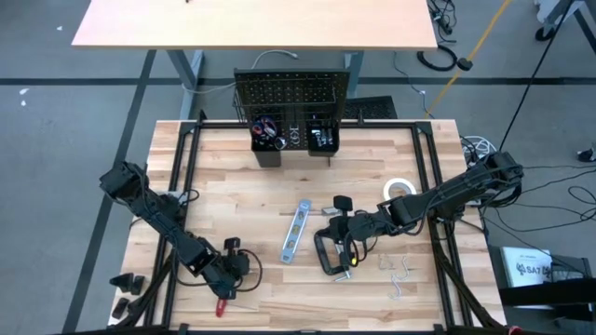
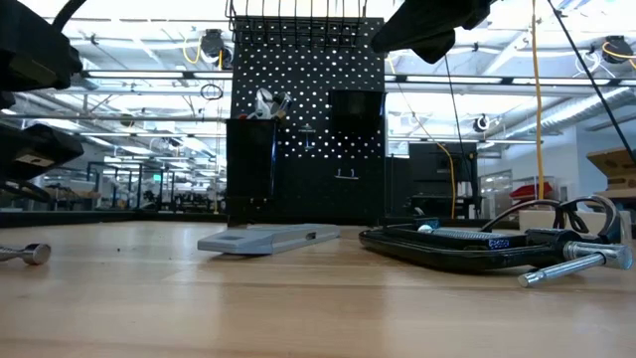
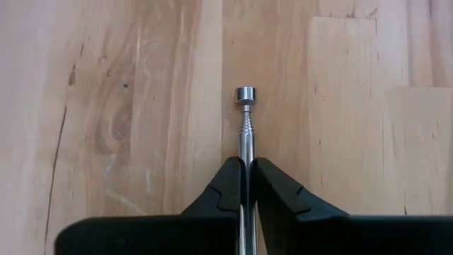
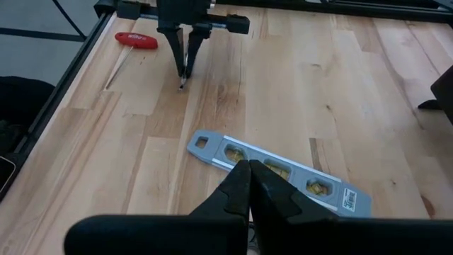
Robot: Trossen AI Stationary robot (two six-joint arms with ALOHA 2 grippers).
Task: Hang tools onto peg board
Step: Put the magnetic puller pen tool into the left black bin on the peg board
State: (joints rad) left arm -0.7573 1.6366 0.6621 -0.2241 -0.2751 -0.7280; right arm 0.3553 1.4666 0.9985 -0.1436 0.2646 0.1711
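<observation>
A thin silver rod tool (image 3: 245, 120) with a round head lies near the table's front left, and my left gripper (image 3: 245, 164) is shut on it. The red screwdriver (image 4: 136, 40) lies just nearside of that gripper (image 4: 183, 76). My right gripper (image 4: 249, 177) hangs shut, touching nothing, above the table just right of the blue-silver level (image 1: 296, 231). The black C-clamp (image 1: 331, 256) lies beside the level. The white tape roll (image 1: 400, 189) lies flat at the right. The peg board (image 1: 291, 93) stands upright at the far edge. My left gripper pinches the rod's shaft (image 3: 244, 145), just behind its round head (image 3: 245, 94), between its two fingers. The fingers come down steeply from above and stand on either side of the shaft. The rod (image 2: 25, 254) lies level, low on the tabletop.
Two black bins (image 1: 265, 140) (image 1: 322, 138) on the peg board's lower part hold tools. Loose metal hooks (image 1: 396, 274) lie near the front right. A black frame rail (image 1: 186, 177) runs around the table. Bare wood lies between the level and the bins.
</observation>
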